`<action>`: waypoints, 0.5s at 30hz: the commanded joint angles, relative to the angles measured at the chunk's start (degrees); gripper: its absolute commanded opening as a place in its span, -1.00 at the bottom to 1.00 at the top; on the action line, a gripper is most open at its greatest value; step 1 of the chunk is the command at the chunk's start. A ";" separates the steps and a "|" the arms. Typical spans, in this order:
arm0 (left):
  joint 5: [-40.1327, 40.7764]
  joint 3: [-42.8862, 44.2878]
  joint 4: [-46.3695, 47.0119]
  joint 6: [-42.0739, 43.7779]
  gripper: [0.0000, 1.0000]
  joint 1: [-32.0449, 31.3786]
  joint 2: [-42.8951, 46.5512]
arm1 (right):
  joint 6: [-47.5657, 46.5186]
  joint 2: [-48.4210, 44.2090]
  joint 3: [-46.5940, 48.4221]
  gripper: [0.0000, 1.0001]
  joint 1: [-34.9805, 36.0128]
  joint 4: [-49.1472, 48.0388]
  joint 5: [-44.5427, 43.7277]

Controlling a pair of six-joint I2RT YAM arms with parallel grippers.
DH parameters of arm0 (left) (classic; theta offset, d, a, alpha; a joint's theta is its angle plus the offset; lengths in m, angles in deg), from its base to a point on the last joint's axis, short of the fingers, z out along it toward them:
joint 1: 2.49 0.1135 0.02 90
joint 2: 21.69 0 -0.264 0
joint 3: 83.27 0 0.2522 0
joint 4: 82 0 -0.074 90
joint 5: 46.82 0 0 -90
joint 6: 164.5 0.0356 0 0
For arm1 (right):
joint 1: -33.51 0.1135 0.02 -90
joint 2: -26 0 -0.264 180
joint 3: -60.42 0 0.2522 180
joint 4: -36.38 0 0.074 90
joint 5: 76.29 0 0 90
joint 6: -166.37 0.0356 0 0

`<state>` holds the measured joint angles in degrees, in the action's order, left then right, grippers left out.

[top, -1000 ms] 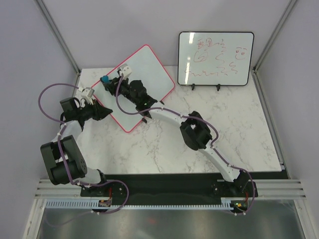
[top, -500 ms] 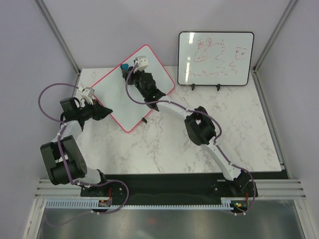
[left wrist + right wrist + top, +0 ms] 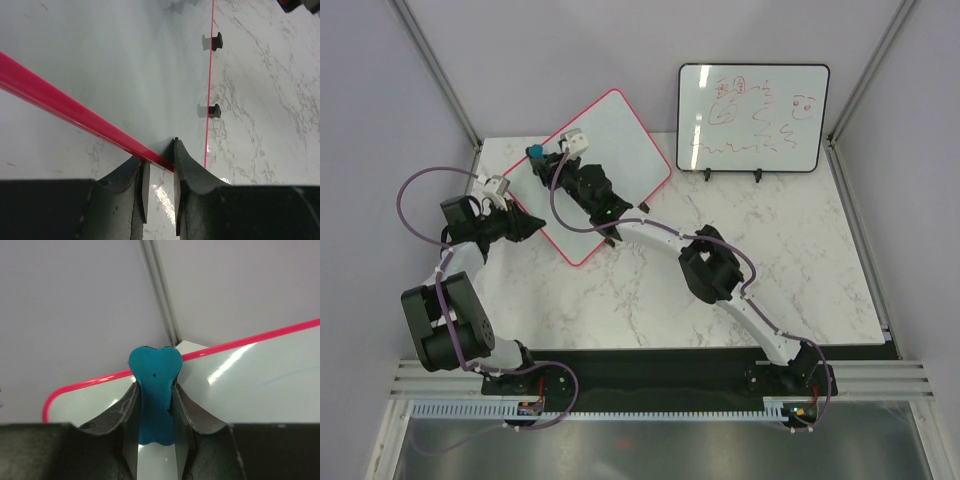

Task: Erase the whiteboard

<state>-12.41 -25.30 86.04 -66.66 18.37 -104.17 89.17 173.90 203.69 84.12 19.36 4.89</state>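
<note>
Right gripper (image 3: pixel 538 160) is back at the upper-left edge of the board (image 3: pixel 620 140). Half a second ago it is up by the board's top corner, and a second ago it is about where it sits now, so it's stroking back and forth along that edge. It's clenched on the teal eraser (image 3: pixel 533 154). In the wrist view both fingers pinch the eraser (image 3: pixel 154 385) at its waist, with the head sticking out over the pink frame (image 3: pixel 235 344). Left gripper (image 3: pixel 532 225) doesn't shift across the three top views. It's clamped on the frame (image 3: pixel 75 107) at the board's lower-left edge, holding the board tilted off the table (image 3: pixel 800 260), left of centre in the top view. From above the board looks clean. The right wrist view shows one faint blue streak (image 3: pixel 295 372) on the right of the surface, which could be leftover ink or a reflection, can't tell. My read: bulk erasing is done and this is edge cleanup, near the end. Risk is the eraser running off the rim at the left end of the stroke. The black-framed board (image 3: pixel 753 118) at upper right has its red writing intact and isn't the target.
</note>
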 commanded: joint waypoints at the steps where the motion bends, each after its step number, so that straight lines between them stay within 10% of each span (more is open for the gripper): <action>1: 3.30 1.06 5.84 10.09 -0.96 -0.21 2.06 | 1.27 2.92 3.02 -1.00 0.28 -4.70 1.10; 15: 3.39 1.76 4.53 10.80 -0.97 -0.21 2.41 | 20.22 8.03 8.39 -1.00 -12.28 -4.19 -14.21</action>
<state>-12.56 -25.30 86.07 -66.25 18.37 -104.13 101.89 180.76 211.82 74.79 13.96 -4.88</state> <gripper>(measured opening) 0.274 0.348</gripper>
